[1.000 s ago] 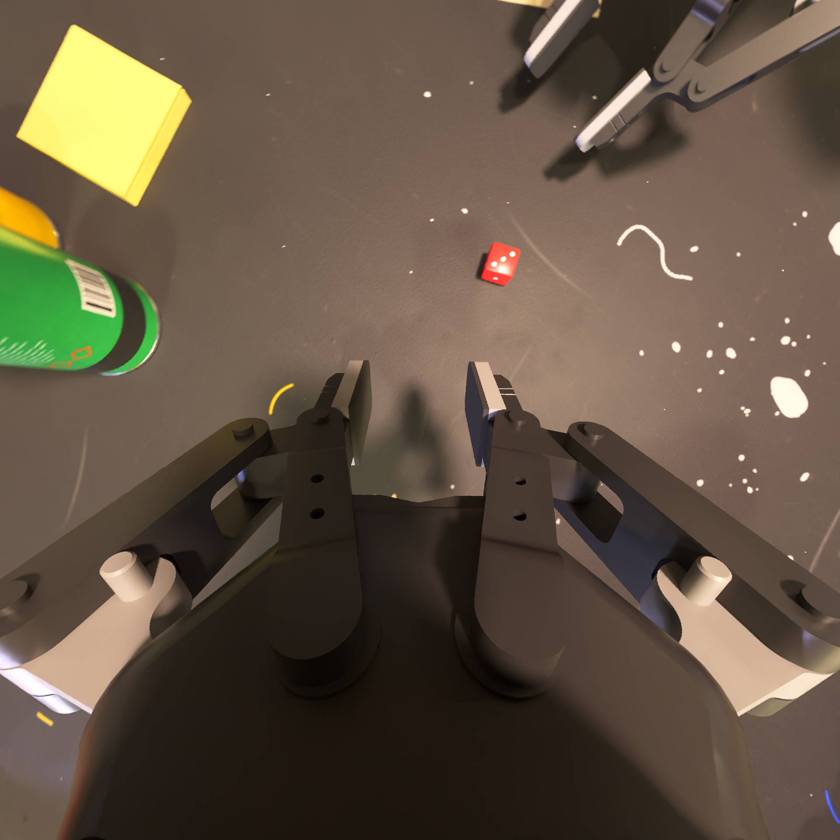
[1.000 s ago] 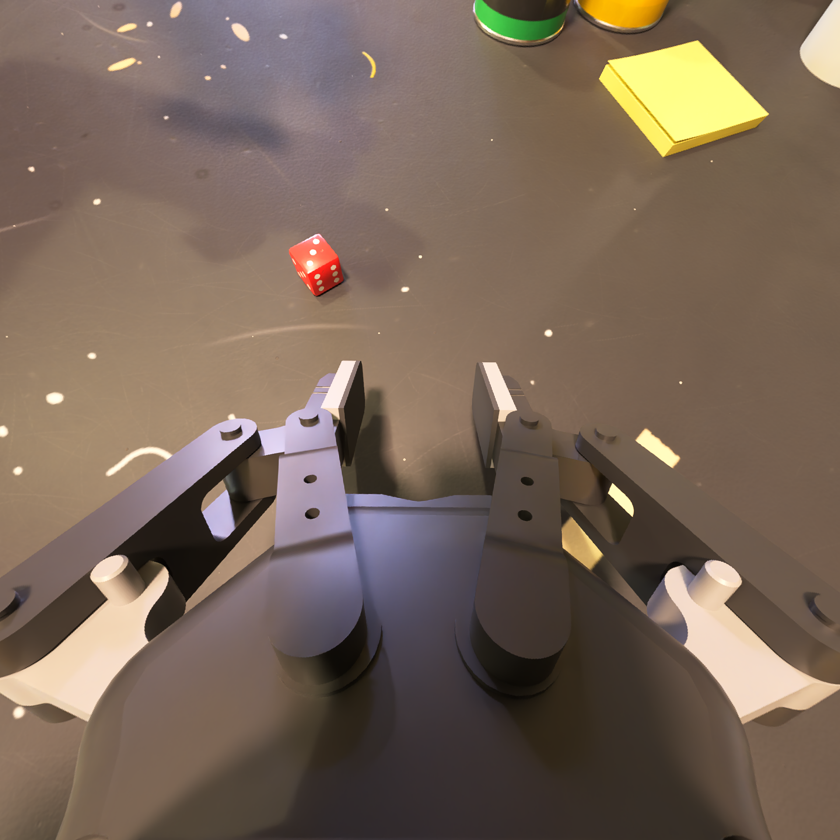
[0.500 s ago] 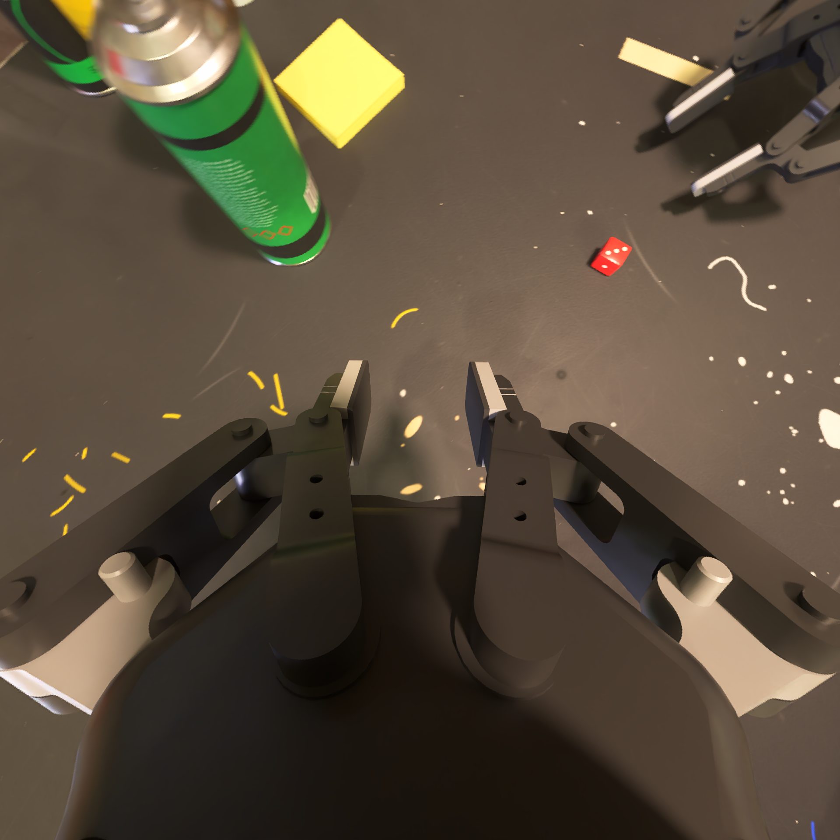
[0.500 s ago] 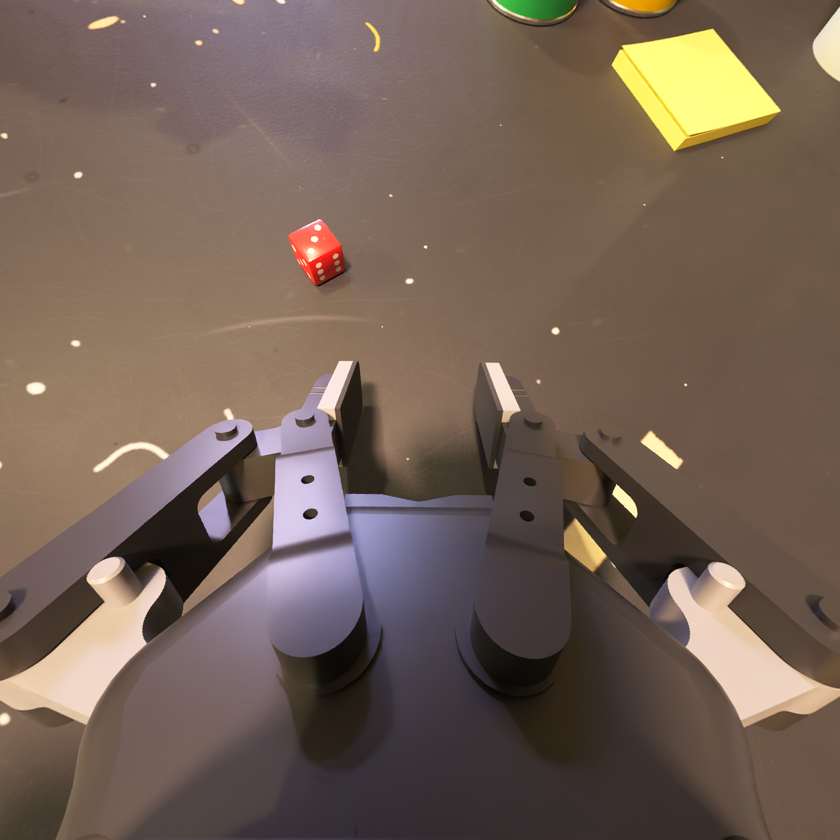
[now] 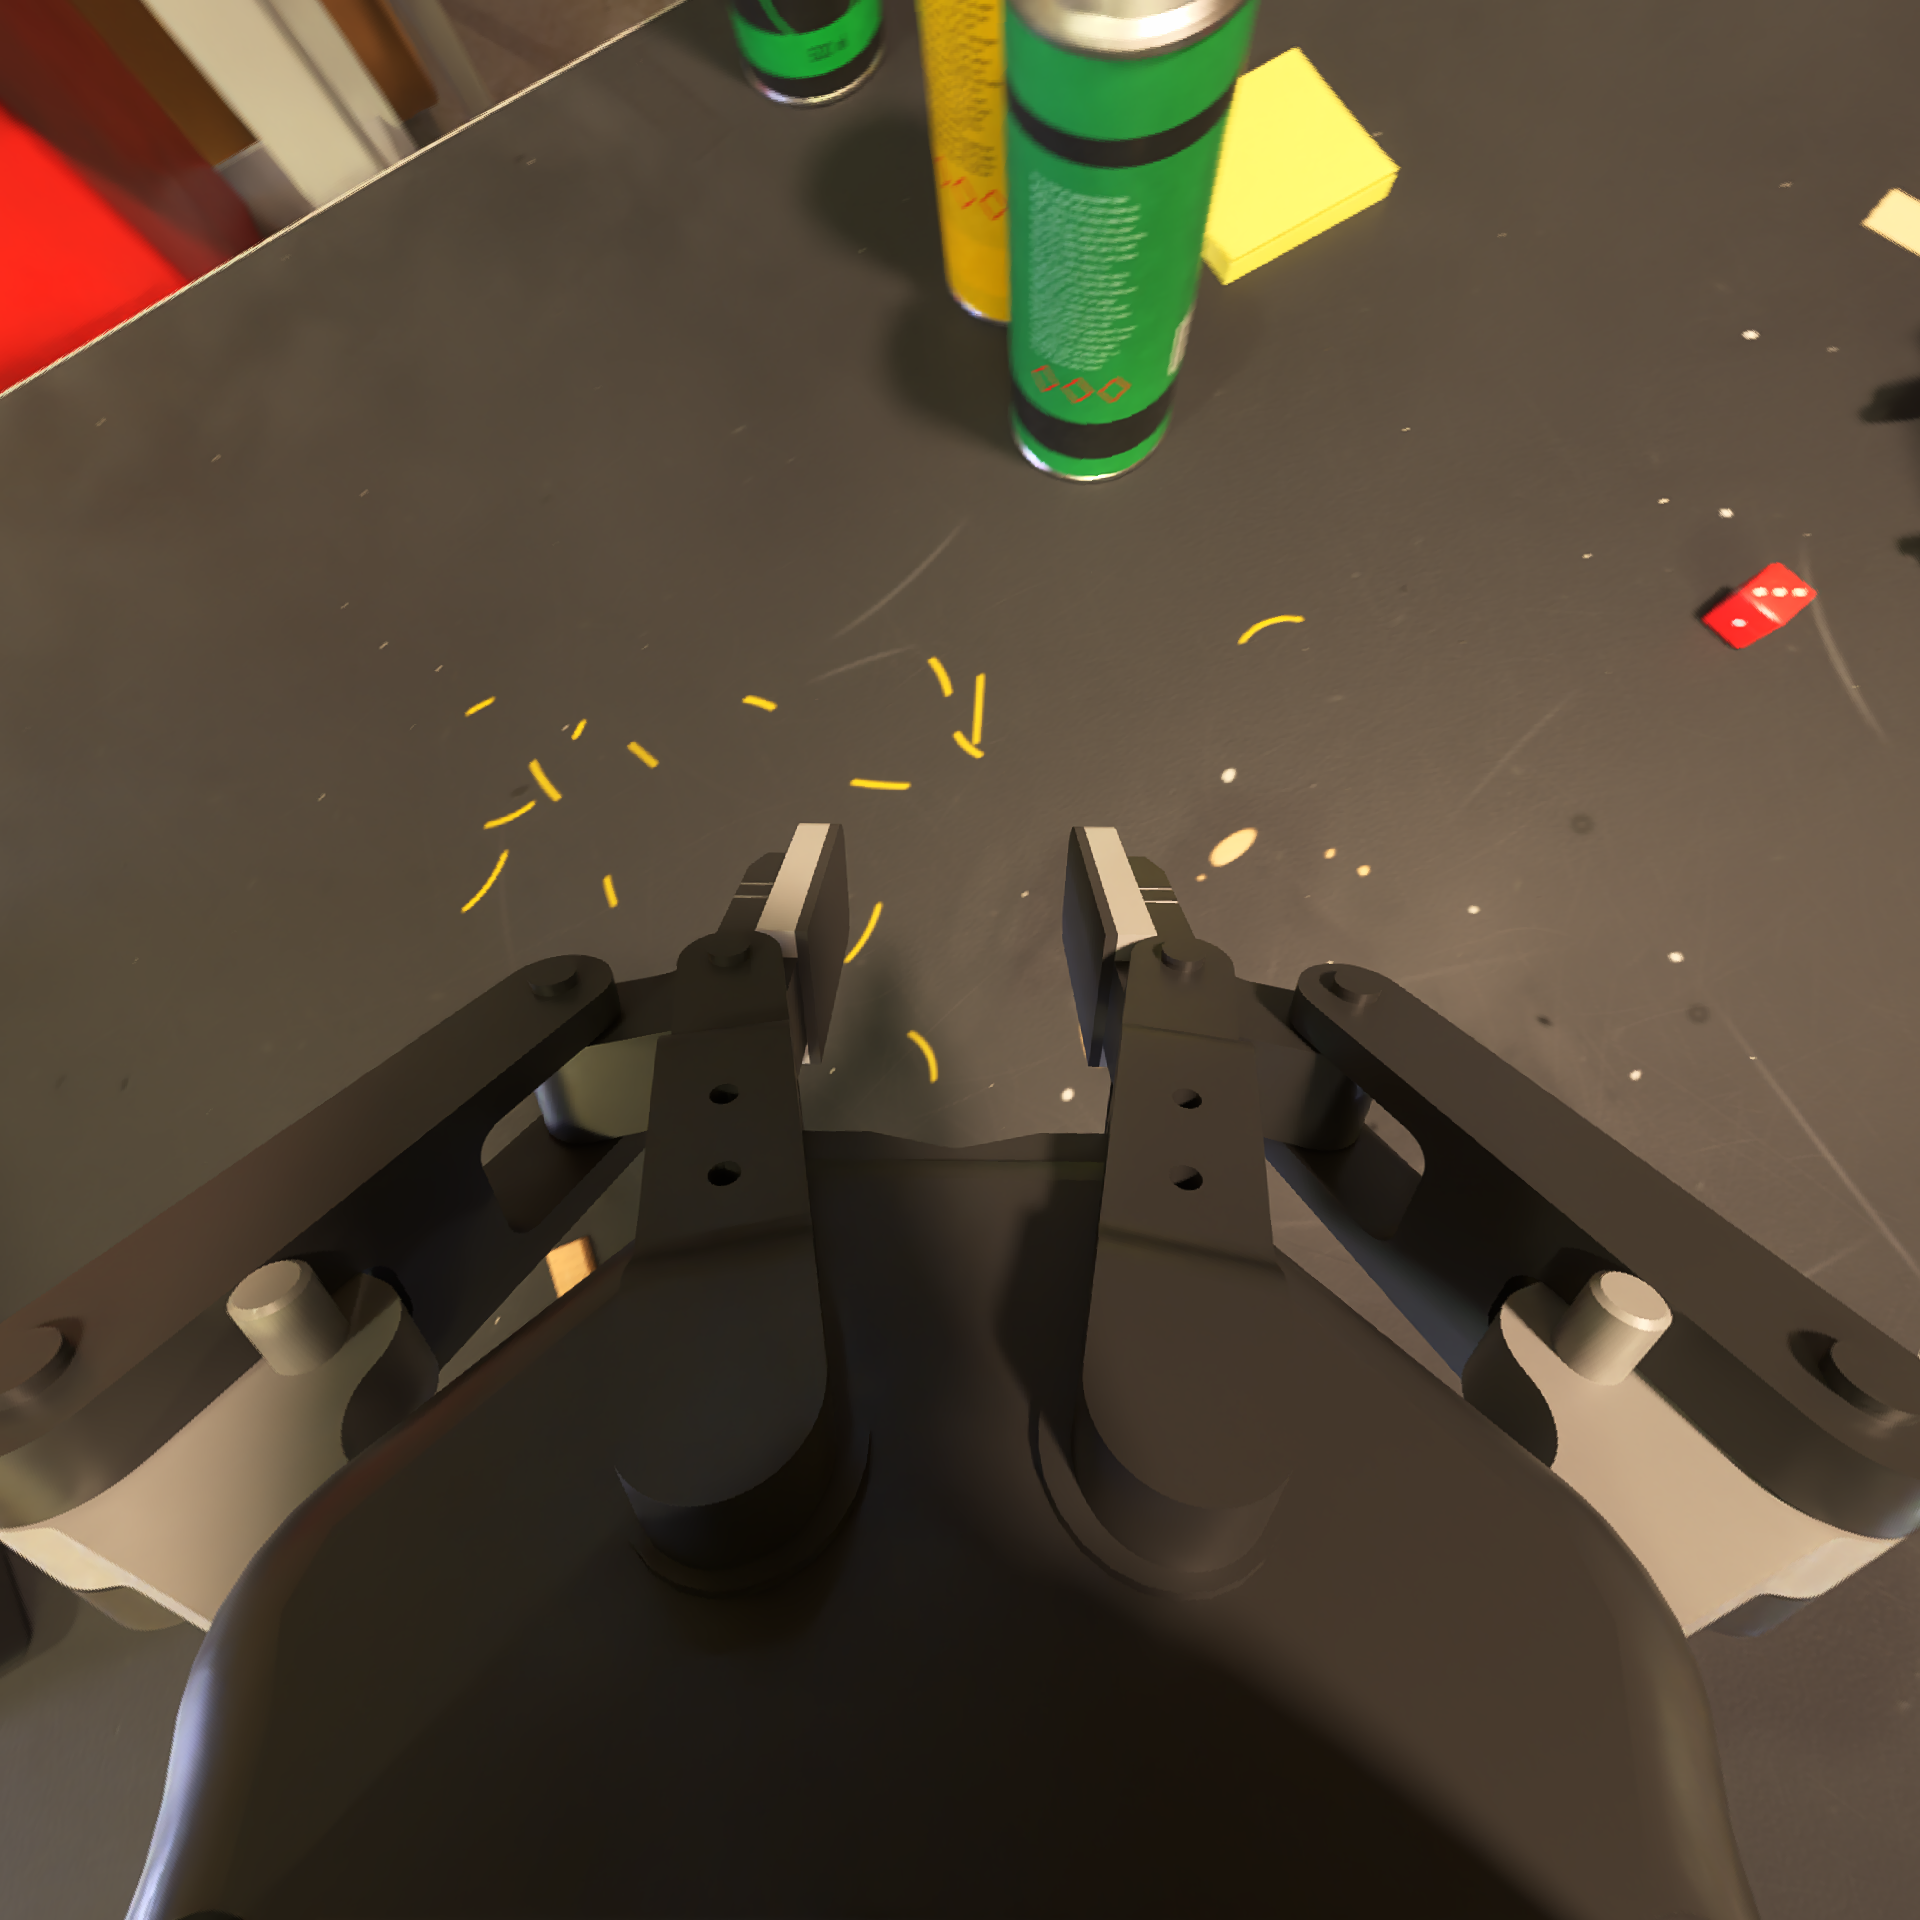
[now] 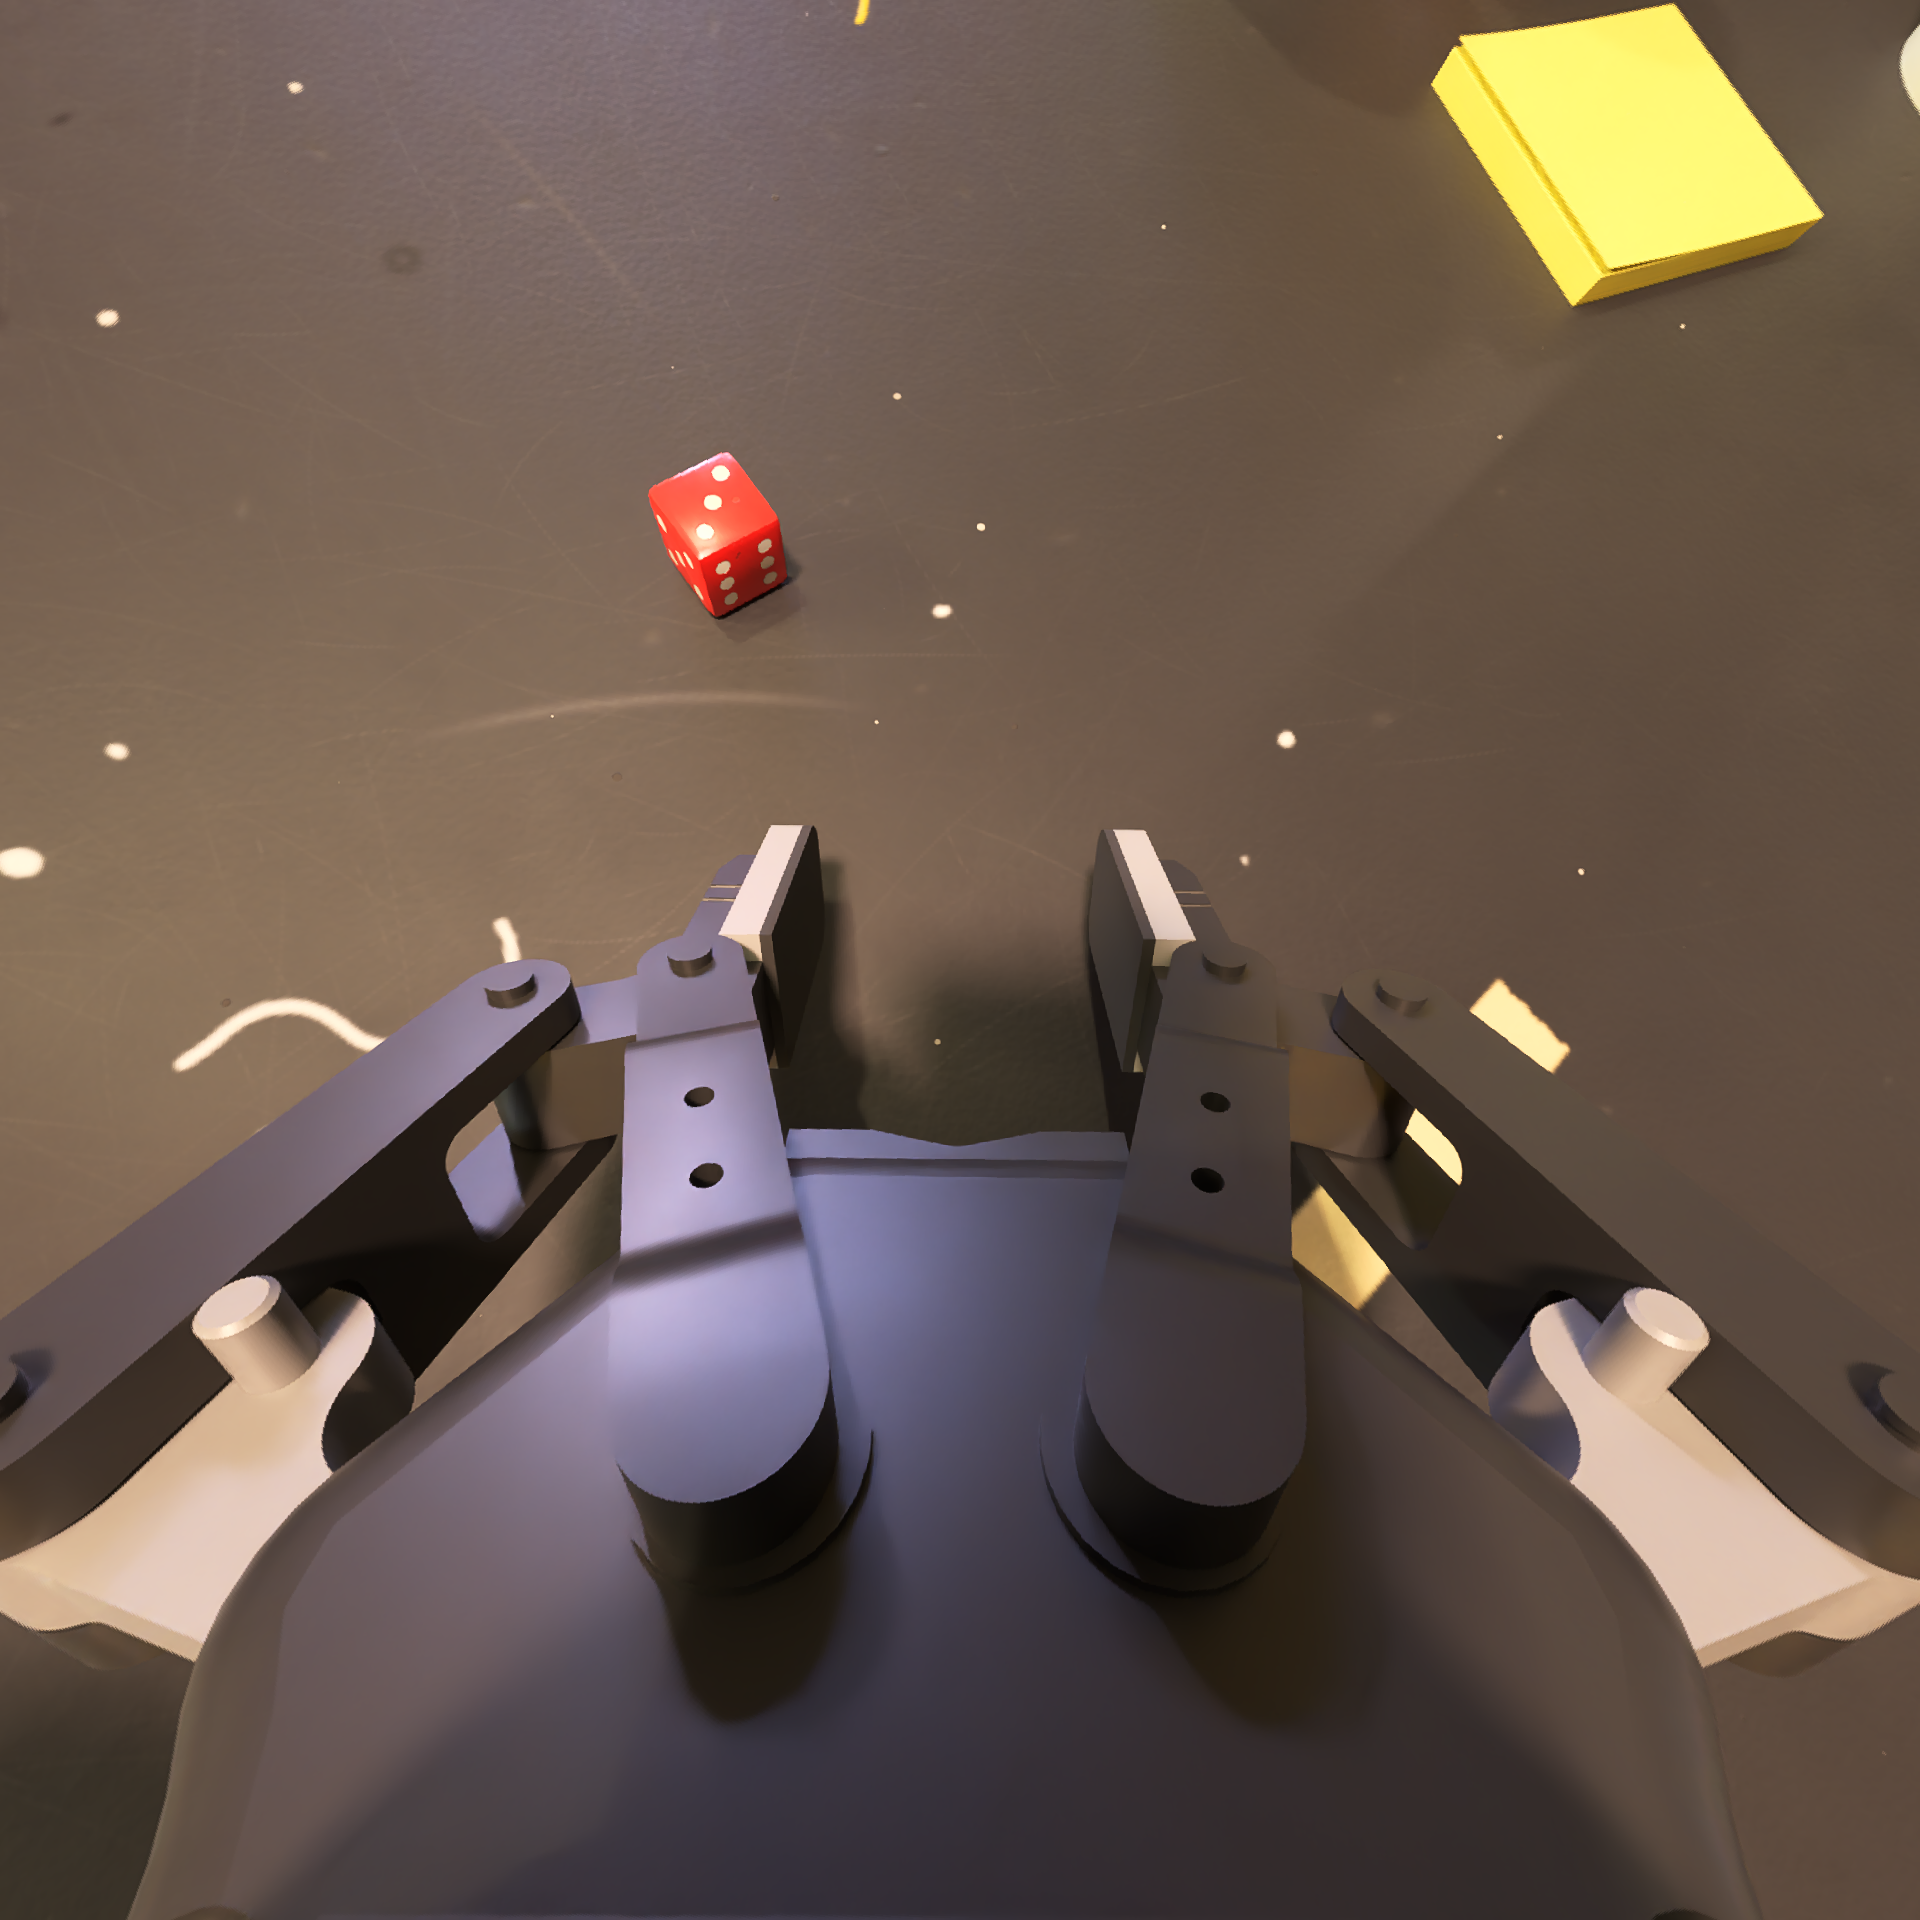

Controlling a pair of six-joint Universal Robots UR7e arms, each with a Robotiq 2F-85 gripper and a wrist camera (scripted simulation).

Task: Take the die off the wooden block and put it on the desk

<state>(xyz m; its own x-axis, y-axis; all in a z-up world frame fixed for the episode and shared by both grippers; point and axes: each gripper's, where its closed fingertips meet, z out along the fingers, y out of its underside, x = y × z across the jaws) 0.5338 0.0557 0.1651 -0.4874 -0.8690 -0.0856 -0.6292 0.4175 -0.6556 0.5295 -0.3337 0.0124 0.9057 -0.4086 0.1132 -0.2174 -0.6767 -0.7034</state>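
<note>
The red die (image 6: 717, 533) sits on the dark desk (image 6: 1143, 468) — free of both grippers. The right gripper (image 6: 954, 878) hovers near it, fingers spread and empty; the left gripper (image 5: 954, 878), likewise spread, is well apart from the die (image 5: 1759, 604).

I saw small print running down the tall green spray can (image 5: 1101, 239), too fine and blurred for me to read, more on the yellow can (image 5: 971, 156) behind it, likewise unreadable, red die (image 6: 717, 532) showed only white pips
</note>
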